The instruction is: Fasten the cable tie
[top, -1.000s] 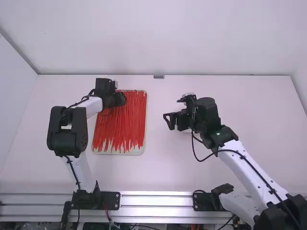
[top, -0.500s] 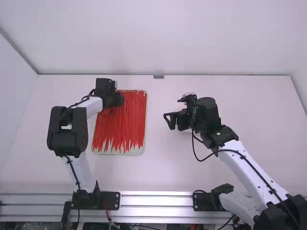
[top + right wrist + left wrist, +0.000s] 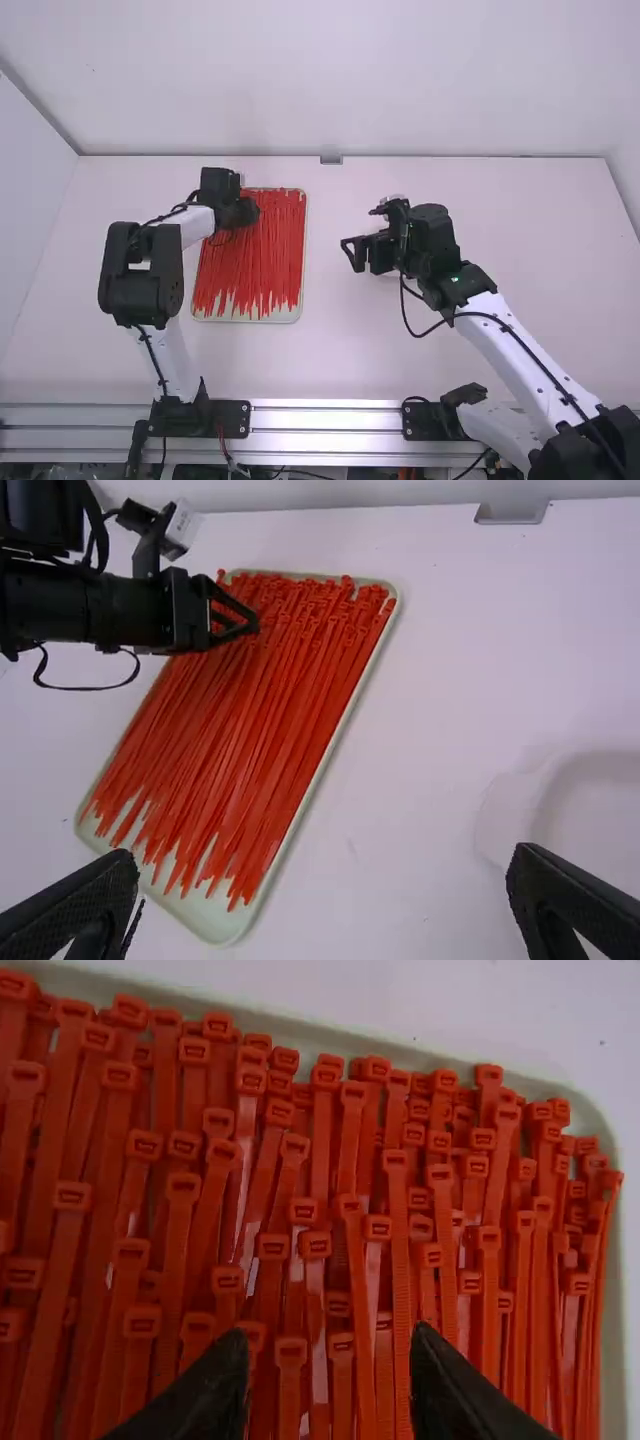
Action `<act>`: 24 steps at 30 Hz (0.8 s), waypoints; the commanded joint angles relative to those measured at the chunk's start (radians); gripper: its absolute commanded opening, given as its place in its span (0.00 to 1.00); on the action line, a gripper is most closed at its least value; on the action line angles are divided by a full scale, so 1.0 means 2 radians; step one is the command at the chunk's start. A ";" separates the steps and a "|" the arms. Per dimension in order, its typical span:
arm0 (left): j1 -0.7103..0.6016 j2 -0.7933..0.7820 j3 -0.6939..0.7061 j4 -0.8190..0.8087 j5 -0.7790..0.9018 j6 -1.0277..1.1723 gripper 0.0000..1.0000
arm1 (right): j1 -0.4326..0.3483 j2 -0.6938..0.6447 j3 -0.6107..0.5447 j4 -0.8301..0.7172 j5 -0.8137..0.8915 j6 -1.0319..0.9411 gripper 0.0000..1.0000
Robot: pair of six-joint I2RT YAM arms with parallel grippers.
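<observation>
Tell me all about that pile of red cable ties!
The cable ties are many thin orange-red plastic strips, heaped roughly parallel on a pale, round-cornered tray. Each has a small square head with a slot; the heads lie at the far end, the pointed tails at the near end. The left gripper hangs open over the far-left heads; whether it touches them is unclear.

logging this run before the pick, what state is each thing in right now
cable ties, loose, none looped or fastened, piled lengthwise on the tray
tray, flat on the table, full of ties
left gripper, open, holding nothing, over the head ends of the ties
right gripper, open, holding nothing, above the table beside the tray
</observation>
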 commanded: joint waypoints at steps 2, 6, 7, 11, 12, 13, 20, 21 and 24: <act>-0.004 0.004 -0.007 0.003 -0.002 0.002 0.42 | 0.003 0.001 0.002 -0.001 0.002 -0.001 0.98; -0.004 0.005 -0.007 0.004 -0.002 0.002 0.42 | 0.003 0.001 0.002 -0.002 0.002 -0.001 0.98; -0.004 0.005 -0.007 0.005 -0.002 0.002 0.43 | 0.003 0.001 0.002 -0.002 0.002 -0.001 0.98; -0.004 0.005 -0.008 0.015 -0.002 0.002 0.43 | 0.003 0.001 0.002 -0.002 0.002 -0.001 0.98; -0.004 0.005 -0.009 0.017 -0.002 0.001 0.43 | 0.003 0.001 0.002 -0.002 0.002 -0.001 0.98; -0.005 0.005 -0.009 0.018 -0.002 0.000 0.43 | 0.003 0.001 0.002 -0.002 0.002 0.000 0.98; -0.010 0.005 -0.012 0.023 -0.004 0.002 0.42 | 0.003 0.001 0.002 -0.002 0.002 -0.001 0.98; -0.010 0.005 -0.014 0.025 -0.004 0.002 0.42 | 0.003 0.001 0.002 -0.002 0.002 -0.001 0.98; -0.010 0.005 -0.022 0.032 -0.005 0.002 0.42 | 0.003 0.001 0.002 -0.002 0.002 -0.001 0.98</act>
